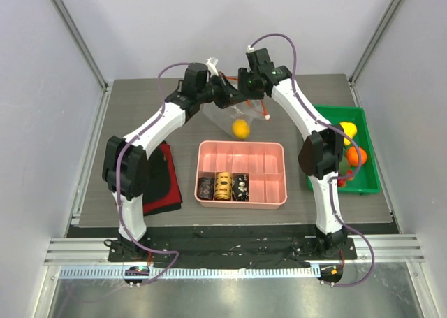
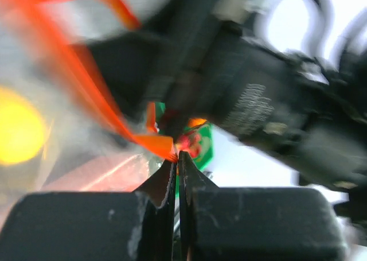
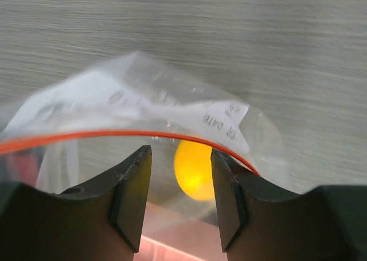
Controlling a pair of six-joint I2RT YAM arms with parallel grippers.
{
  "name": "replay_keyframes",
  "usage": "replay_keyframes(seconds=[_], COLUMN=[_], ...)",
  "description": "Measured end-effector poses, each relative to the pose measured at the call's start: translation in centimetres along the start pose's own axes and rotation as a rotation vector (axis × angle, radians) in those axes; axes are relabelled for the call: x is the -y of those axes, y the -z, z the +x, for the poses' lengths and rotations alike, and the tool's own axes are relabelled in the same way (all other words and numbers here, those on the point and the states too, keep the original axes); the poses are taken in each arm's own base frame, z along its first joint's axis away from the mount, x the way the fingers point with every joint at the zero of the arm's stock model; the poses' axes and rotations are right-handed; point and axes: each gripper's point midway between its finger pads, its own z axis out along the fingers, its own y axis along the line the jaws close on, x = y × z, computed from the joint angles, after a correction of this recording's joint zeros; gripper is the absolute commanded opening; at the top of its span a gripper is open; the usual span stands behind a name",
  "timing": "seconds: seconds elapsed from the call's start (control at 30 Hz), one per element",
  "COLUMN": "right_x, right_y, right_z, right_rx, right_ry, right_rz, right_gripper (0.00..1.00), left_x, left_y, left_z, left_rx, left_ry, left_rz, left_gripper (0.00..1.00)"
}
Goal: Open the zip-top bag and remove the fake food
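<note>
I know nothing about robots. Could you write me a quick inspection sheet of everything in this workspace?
Surface: grey wood-grain table.
Job's things: clear bag at the far middle, with one yellow fruit inside; other fruit lies in the green bin on the right.
Clutter: pink tray holding three patterned cylinders; red and black cloth on the left.
Tools: left tool shut on the bag's orange strip; right tool open at the bag's mouth.
Cables: purple cables loop along both arms.
Surroundings: white walls; metal rail at the near edge.
</note>
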Motion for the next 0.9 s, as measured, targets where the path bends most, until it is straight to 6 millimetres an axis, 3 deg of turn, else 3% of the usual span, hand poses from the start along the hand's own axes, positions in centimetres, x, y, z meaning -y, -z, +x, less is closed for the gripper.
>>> replay_keyframes(seconds=[0.07, 0.17, 0.27, 0.43, 0.53, 0.73, 0.9], right_x=[-1.0, -1.8, -1.7, -1.2, -0.6, 1.2, 1.2], right_y=[-0.9, -2.9, -4.7, -5.8, -6.5, -6.4, -4.6], right_z=[-0.3, 1.2, 2.5, 4.2, 6.3, 11.2, 11.9], right_rx=[0.008, -0.035, -0.081, -0.130, -0.175, -0.300, -0.334], right_ry=[0.000, -0.002, -0.028, -0.037, -0.041, -0.051, -0.045], right_rz=[-0.036, -0.069, -0.094, -0.110, -0.104, -0.060, -0.068], right_gripper=[0.51, 0.51, 0.51, 0.44, 0.43, 0.42, 0.52], left_x=[1.2, 2.3, 1.5, 0.2, -0.6, -3.7, -4.3], left_y=[-0.1, -0.8, -1.6, -2.6, -2.6, -2.9, -2.4], left_z=[0.0, -0.2, 0.3, 1.0, 1.6, 3.7, 4.3], left_rx=[-0.008, -0.027, -0.069, -0.107, -0.129, -0.170, -0.176], left_ry=[-0.016, -0.037, -0.027, -0.005, 0.009, 0.042, 0.036], left_rz=[0.025, 0.051, 0.029, 0.008, -0.011, -0.071, -0.086], left_gripper=[0.00, 0.00, 0.00, 0.00, 0.00, 0.00, 0.00])
